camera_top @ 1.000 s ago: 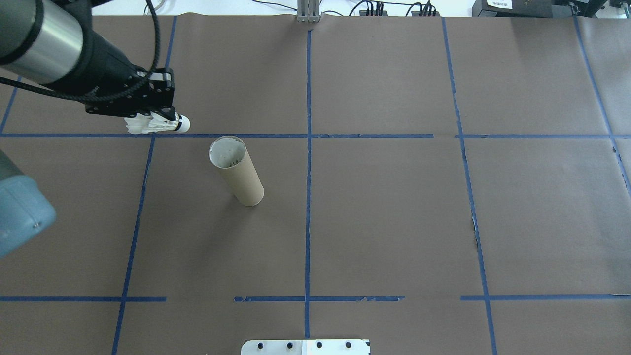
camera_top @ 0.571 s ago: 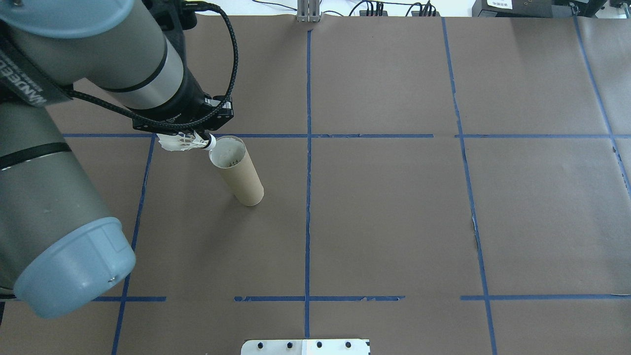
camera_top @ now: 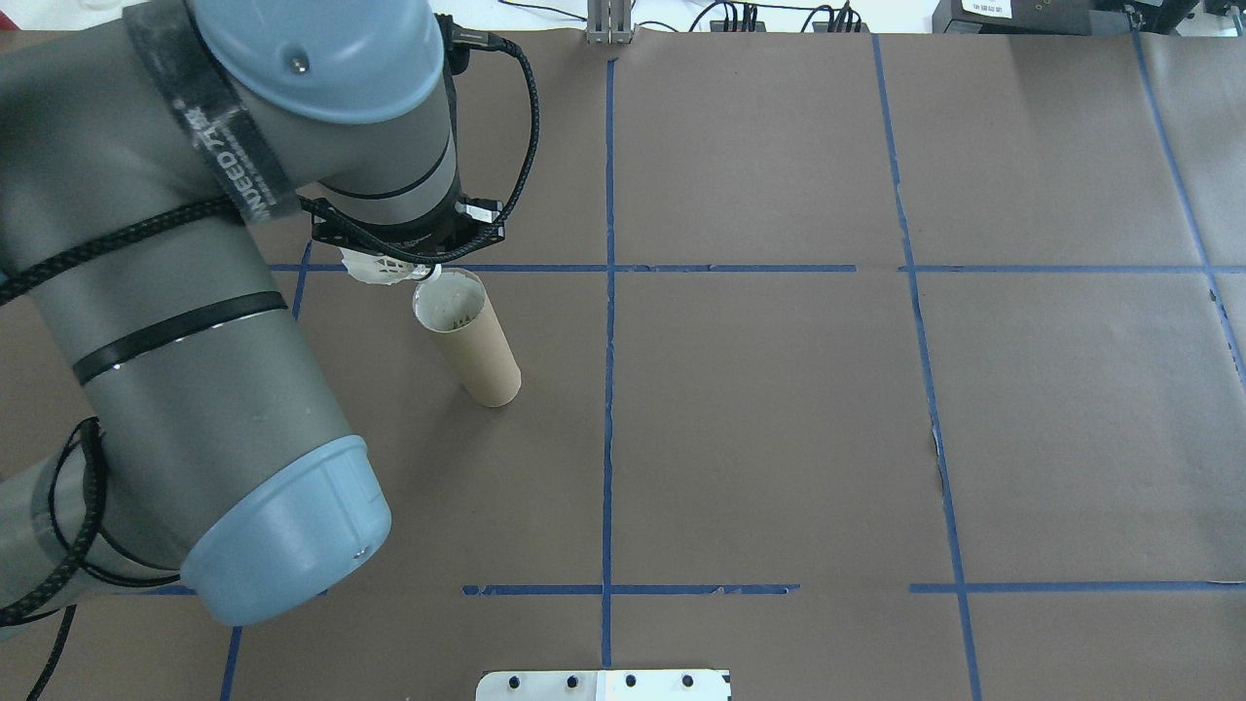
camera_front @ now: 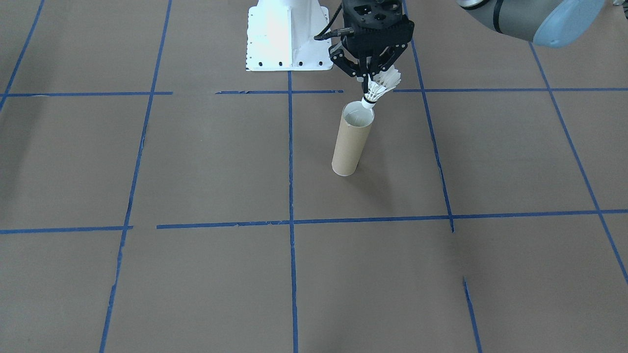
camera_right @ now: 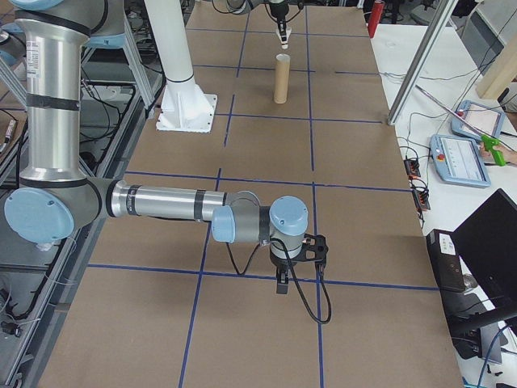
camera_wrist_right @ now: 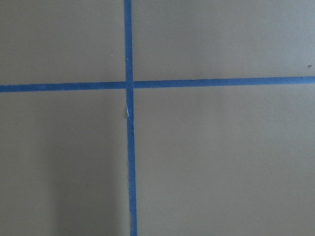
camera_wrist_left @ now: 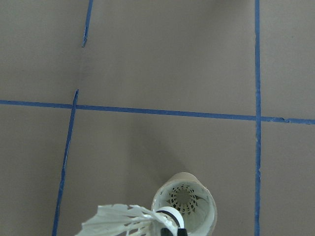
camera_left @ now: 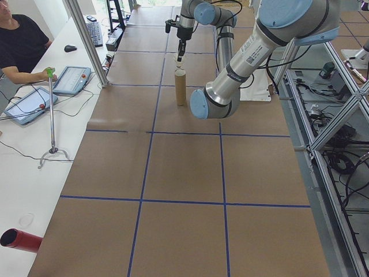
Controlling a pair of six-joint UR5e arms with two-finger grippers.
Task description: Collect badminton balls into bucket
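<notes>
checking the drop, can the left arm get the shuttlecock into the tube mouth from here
Probably yes: the left gripper holds the shuttlecock cork-down at the open cardboard tube's rim, nothing between them.

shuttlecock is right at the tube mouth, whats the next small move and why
Probably shift the left end effector slightly so the shuttlecock centres over the tube, then release: its cork tip sits at the rim's edge, feathers tilted off to one side.

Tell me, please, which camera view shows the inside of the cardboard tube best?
The left wrist-mounted view: it looks down the tube, showing feathers already inside, beside the held shuttlecock. Overhead shows only the white lining; front-facing shows just the mouth; the side views show it too small.
</notes>
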